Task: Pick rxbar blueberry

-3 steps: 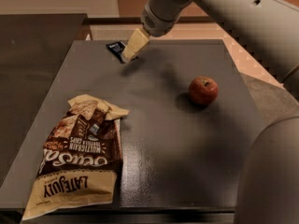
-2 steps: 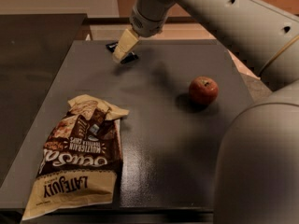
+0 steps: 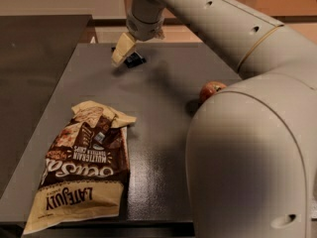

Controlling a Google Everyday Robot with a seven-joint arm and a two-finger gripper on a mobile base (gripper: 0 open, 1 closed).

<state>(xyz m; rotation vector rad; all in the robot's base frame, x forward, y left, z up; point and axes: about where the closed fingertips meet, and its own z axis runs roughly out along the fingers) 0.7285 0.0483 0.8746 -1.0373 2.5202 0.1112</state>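
Note:
The rxbar blueberry (image 3: 134, 60) is a small dark navy bar lying flat near the far edge of the dark grey table (image 3: 163, 133). Only its right part shows; the rest is hidden behind my gripper. My gripper (image 3: 122, 51) hangs from the pale arm at the top of the camera view. It sits just left of and over the bar, low above the table surface. It does not touch the bar.
A large brown-and-tan chip bag (image 3: 84, 167) lies at the front left of the table. A red apple (image 3: 210, 89) sits at the right, partly hidden by my arm's big elbow (image 3: 252, 157). A second dark surface (image 3: 34, 58) lies to the left.
My gripper has moved left along the far edge, from right of the bar to over its left part. My arm's elbow has swung in and now covers part of the apple.

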